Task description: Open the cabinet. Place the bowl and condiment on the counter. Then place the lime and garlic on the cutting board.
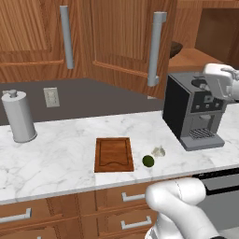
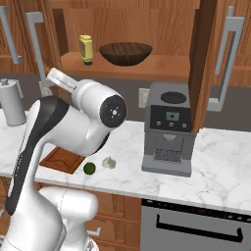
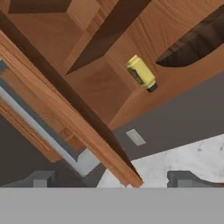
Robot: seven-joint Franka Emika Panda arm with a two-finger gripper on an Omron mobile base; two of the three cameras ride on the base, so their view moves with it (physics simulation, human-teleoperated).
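Left base view
cabinet [image 1: 126, 42]: right door swung open, left door shut, tall grey bar handles on their faces.
counter [image 1: 65, 158]: white marble, grey veins.
cutting board [image 1: 114, 154]: flat on the counter near the front edge, bare.
lime [image 1: 148, 161]: on the counter just right of the board, off it.
garlic [image 1: 159, 151]: beside the lime, slightly behind and right, not touching the board.
coffee machine [image 1: 193, 110]: at the right, on the counter under the open cabinet.
grey cylinder [image 1: 18, 116]: upright with a knob, far left by the wall.
outlet [image 1: 51, 97]: on the dark wall to the right of the cylinder.
bowl [image 1: 175, 48]: only a dark edge shows past the right door.

Right base view
bowl [image 2: 125, 53]: wide, dark brown, on the cabinet shelf above the coffee machine.
condiment [image 2: 87, 49]: yellowish bottle upright on the same shelf, left of the bowl, apart from it.
lime [image 2: 89, 168], garlic [image 2: 109, 163]: side by side on the counter near the board's corner.
arm: its white body crosses the left half, hiding the back part of the board.

Hand view (rolled)
gripper [image 3: 111, 178]: two dark tips set far apart, spread wide, nothing between them.
door edge: runs diagonally between the tips.
condiment [image 3: 141, 73]: on the shelf inside, well beyond the tips.
bowl [image 3: 197, 41]: dark rim at the upper right.
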